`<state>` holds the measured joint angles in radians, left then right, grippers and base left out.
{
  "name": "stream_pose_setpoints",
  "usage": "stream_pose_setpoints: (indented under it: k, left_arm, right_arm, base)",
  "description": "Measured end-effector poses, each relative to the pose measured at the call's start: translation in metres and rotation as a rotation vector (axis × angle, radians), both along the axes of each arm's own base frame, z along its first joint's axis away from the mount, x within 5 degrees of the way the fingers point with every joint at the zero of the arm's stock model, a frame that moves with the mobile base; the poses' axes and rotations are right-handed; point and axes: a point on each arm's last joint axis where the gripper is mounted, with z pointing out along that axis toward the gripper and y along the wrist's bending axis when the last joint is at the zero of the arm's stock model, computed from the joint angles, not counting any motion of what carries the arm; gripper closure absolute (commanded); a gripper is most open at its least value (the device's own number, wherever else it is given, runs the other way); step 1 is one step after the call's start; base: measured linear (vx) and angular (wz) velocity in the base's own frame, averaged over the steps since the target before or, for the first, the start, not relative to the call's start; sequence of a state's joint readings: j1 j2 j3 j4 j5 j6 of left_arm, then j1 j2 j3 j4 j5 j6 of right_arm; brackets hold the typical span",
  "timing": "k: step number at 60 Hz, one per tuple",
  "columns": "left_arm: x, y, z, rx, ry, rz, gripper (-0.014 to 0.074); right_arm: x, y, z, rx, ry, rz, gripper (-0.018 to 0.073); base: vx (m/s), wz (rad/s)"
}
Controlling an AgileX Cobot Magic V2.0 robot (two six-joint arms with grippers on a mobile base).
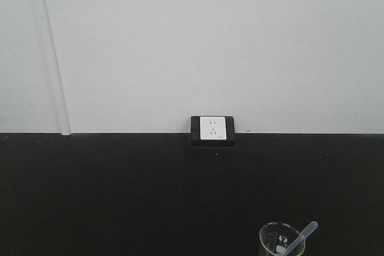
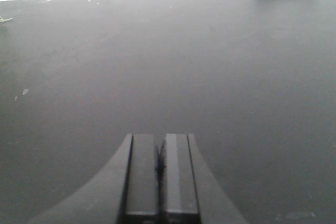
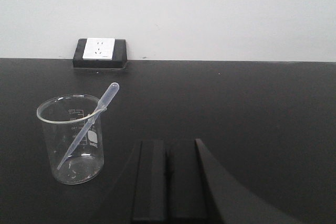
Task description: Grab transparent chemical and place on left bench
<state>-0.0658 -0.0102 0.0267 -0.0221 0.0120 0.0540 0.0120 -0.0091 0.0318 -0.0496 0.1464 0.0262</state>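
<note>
pipette [image 3: 86, 126] in beaker [image 3: 49, 136], left of right gripper [image 3: 167, 145]

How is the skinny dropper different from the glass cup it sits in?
The dropper is thin and cloudy white; the beaker is wide, clear glass. The dropper leans on the rim, bulb poking out; the beaker stands upright. The beaker has printed marks; the dropper looks plain. Both are see-through.

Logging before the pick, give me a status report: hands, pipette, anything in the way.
Left hand shut, empty. Right hand shut, empty. Pipette leaning in glass beaker, bulb over the rim. Nothing seen blocking it.
</note>
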Motion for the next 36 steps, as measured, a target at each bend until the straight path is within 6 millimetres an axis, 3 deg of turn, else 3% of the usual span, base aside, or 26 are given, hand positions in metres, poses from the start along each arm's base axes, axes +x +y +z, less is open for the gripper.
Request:
stream_pose_setpoints:
  k: [26,36]
  left_arm:
    - [0.0,0.0,0.0,0.0,0.0,0.0,0.06]
    - [0.0,0.0,0.0,0.0,0.0,0.0,0.06]
  right_arm:
    - [0.0,0.0,0.008,0.002,-0.079,0.004,0.0566]
    - [-0.001,0.0,0.048,0.003,-0.164,0.005,0.0566]
  base:
    - [0.0,0.0]
    - [0.0,0.0]
